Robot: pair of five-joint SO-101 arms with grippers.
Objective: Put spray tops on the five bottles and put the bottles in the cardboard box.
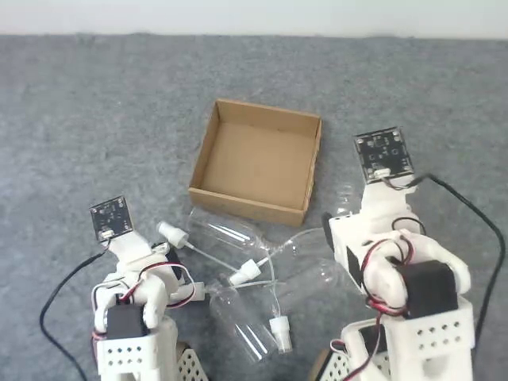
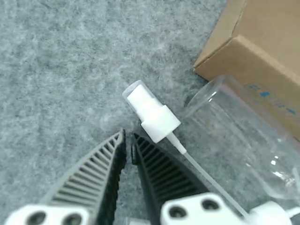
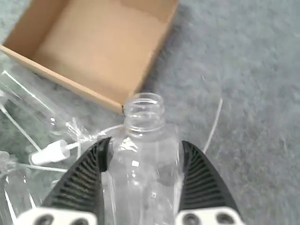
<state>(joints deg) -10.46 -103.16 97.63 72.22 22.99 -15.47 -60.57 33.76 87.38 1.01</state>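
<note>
Box (image 1: 255,159) is sitting empty on the desk. My right claw (image 3: 145,142) is gripping a topless bottle (image 3: 145,164) just beside the box's corner. My left claw (image 2: 129,136) is sitting closed and empty, tips just beside a loose spray top (image 2: 152,112). Risks: slick bottle slipping or twisting in the grip, and the long dip tube (image 2: 206,175) snagging.

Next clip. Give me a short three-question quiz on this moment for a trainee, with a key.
1. True or false: the cardboard box already holds a bottle.
2. The right gripper is closed around: A) a cable; B) an open-necked bottle; C) nothing.
3. Name the white part lying just ahead of the left gripper.
Key: 1 false; 2 B; 3 a spray top.
</note>
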